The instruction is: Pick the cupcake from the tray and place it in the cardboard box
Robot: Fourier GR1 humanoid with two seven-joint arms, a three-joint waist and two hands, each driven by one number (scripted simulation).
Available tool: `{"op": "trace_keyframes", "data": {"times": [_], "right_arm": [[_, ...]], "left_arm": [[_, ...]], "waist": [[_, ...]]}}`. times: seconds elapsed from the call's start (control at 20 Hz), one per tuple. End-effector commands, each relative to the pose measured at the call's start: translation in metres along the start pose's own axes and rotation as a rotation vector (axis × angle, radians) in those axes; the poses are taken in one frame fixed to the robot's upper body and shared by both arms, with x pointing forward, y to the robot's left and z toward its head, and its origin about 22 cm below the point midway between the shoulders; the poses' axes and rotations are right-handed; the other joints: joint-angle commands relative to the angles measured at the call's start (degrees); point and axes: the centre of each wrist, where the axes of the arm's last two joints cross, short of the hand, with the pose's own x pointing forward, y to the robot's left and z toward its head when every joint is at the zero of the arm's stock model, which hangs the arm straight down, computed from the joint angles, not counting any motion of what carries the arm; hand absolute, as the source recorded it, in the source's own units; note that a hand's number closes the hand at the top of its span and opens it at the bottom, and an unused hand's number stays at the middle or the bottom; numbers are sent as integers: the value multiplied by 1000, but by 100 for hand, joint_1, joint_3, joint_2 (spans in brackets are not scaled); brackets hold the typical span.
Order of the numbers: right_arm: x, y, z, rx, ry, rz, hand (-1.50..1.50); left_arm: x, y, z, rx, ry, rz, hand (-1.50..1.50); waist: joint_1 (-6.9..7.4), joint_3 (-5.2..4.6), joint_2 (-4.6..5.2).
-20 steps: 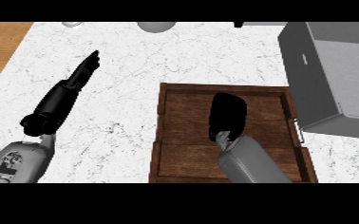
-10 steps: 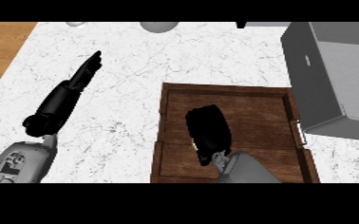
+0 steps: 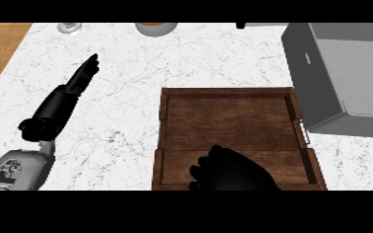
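Head view: right hand (image 3: 232, 172) curled at tray's (image 3: 166, 128) near edge, holding what, cannot tell
Left hand (image 3: 69, 90): straight-fingered, resting on table (image 3: 131, 69)
Progress: cupcake unseen; box (image 3: 320, 94) placement remains

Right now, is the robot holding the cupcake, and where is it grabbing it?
Cannot tell. The right robot hand is curled over the tray's near edge, hiding anything inside. No cupcake shows. The left robot hand holds nothing.

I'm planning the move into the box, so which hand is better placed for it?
The right hand, probably. It sits curled over the near end of the tray, beside the grey box on the right. The left hand lies straight on the counter, far left.
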Motion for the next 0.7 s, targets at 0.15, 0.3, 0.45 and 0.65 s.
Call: {"op": "trace_keyframes", "data": {"times": [0.15,0.3,0.45,0.65], "right_arm": [[-32,-64,85,-260,-25,-9,150],[-61,-80,110,-362,116,-126,150],[-97,-99,143,-447,244,-178,150],[-149,-129,194,-528,360,-220,150]], "left_arm": [[4,18,4,22,-10,-10,0],[9,3,-2,14,-9,-9,0],[7,13,2,31,-2,-5,0],[2,1,0,-9,-16,-5,0]], "waist": [[-201,1,60],[-153,-8,93],[-72,-16,95],[90,-27,107]]}}
